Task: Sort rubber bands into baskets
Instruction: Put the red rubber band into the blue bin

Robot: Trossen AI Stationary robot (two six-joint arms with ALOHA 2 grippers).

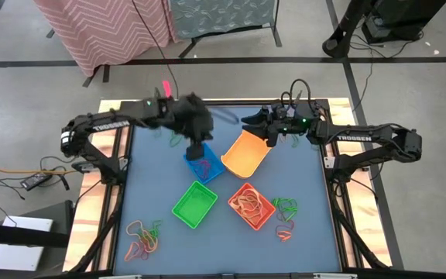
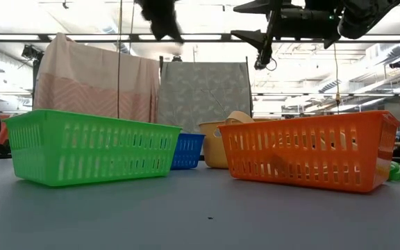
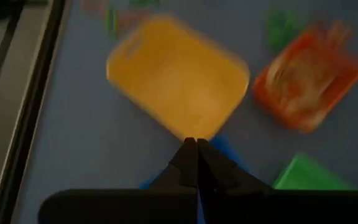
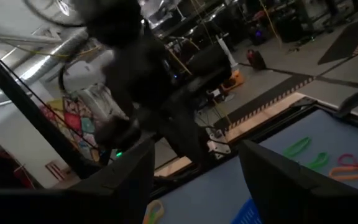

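Nearest the onlooker, loose rubber bands lie in a tangle at the table's front left, with a second small heap just right of the orange basket, which already holds several, and the green basket stands empty beside it. Farther back, the left gripper hangs over the blue basket, its fingers clenched with no band visibly between them, which suggests a drop-off just finishing. Beyond the yellow basket the right gripper waits with fingers released; the next move calls for a reach back to the loose bands.
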